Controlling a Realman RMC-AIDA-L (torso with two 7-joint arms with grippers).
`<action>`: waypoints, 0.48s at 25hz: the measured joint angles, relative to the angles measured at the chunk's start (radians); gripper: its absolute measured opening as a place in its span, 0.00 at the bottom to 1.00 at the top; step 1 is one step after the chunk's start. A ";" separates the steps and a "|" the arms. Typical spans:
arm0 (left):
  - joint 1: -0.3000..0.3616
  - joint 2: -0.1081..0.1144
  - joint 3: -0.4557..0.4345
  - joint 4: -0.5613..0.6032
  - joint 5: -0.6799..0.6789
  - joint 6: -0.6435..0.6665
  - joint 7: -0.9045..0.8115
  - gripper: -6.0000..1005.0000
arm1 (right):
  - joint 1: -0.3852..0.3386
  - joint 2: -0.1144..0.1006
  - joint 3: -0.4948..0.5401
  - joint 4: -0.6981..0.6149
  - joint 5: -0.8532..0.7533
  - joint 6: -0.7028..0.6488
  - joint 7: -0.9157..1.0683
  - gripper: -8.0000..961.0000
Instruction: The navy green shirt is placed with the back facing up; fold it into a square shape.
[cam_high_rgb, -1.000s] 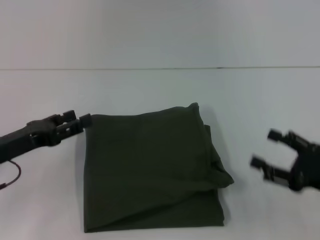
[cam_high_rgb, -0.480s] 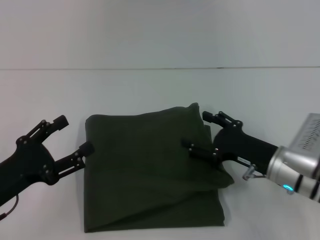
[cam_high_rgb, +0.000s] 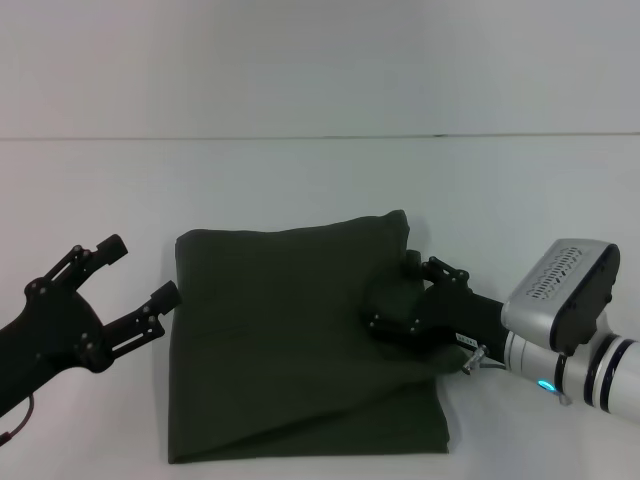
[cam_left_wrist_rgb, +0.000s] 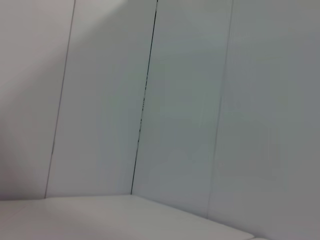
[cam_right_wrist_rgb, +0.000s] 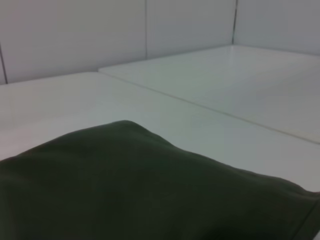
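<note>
Your right gripper (cam_high_rgb: 408, 295) has its fingers (cam_high_rgb: 388, 322) spread apart over the right side of the navy green shirt (cam_high_rgb: 290, 340), one finger lying on the cloth and the other up near the shirt's far right corner; they press down on the fabric rather than pinch it, and nothing is clamped between them. Behind those fingers the black wrist runs back to a silver-and-white forearm that reaches in from the right edge of the head view. Your left gripper (cam_high_rgb: 138, 270) also has its fingers (cam_high_rgb: 160, 298) released and wide apart, hanging just beside the shirt's left edge, with the lower fingertip close to the cloth but apart from it. The shirt itself lies folded into a rough rectangle near the middle of the white worktop (cam_high_rgb: 320, 180), plain side up, with a diagonal crease running across its lower half and a bulge at the right edge under your right gripper. In the right wrist view you see the dark shirt (cam_right_wrist_rgb: 150, 190) close up against the worktop (cam_right_wrist_rgb: 225, 90).
</note>
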 joint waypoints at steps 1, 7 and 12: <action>0.000 0.000 0.000 0.000 0.000 0.000 0.000 0.95 | -0.003 -0.001 0.003 0.002 0.001 -0.001 0.000 0.99; -0.002 0.002 -0.007 -0.002 -0.001 -0.012 -0.027 0.95 | -0.042 -0.008 0.022 -0.027 0.008 -0.137 -0.001 0.99; -0.007 0.013 -0.022 0.027 0.026 -0.015 -0.177 0.95 | -0.139 -0.010 0.037 -0.104 0.005 -0.372 -0.002 0.99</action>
